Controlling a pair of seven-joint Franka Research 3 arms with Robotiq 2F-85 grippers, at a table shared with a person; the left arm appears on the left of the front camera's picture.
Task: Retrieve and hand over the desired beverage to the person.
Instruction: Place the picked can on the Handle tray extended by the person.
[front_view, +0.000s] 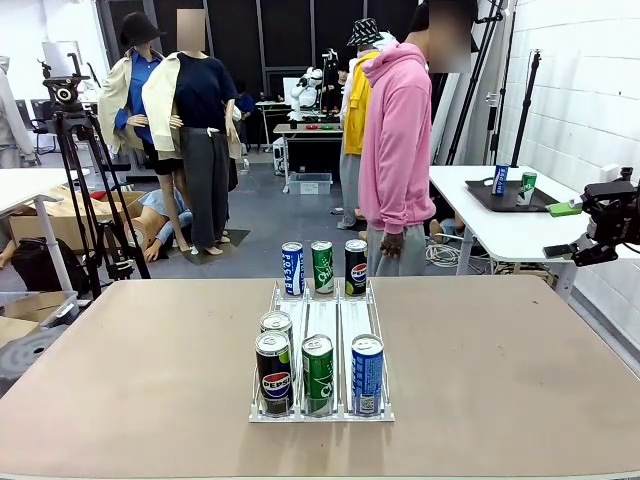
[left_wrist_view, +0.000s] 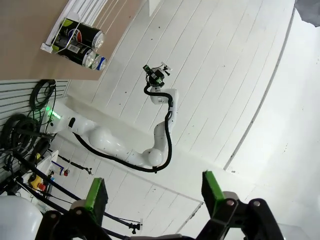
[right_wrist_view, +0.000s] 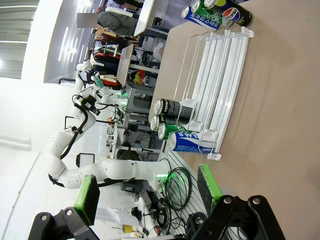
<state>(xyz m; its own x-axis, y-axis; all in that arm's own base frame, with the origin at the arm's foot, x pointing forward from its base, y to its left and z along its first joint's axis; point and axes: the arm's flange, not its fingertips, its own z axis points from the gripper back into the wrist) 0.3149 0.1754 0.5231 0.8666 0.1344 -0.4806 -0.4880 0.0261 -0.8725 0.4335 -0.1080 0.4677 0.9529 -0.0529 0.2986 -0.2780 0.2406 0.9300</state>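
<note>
Cans (front_view: 318, 372) stand in rack (front_view: 322, 412); person (front_view: 398, 150) waits beyond.

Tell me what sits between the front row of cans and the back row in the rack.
In the front view, one more black can stands in the rack's left lane; its middle and right lanes are bare.

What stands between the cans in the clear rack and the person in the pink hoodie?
Three upright cans, blue, green and black, line the clear rack's far end, between the four front cans and the person in the pink hoodie.
</note>
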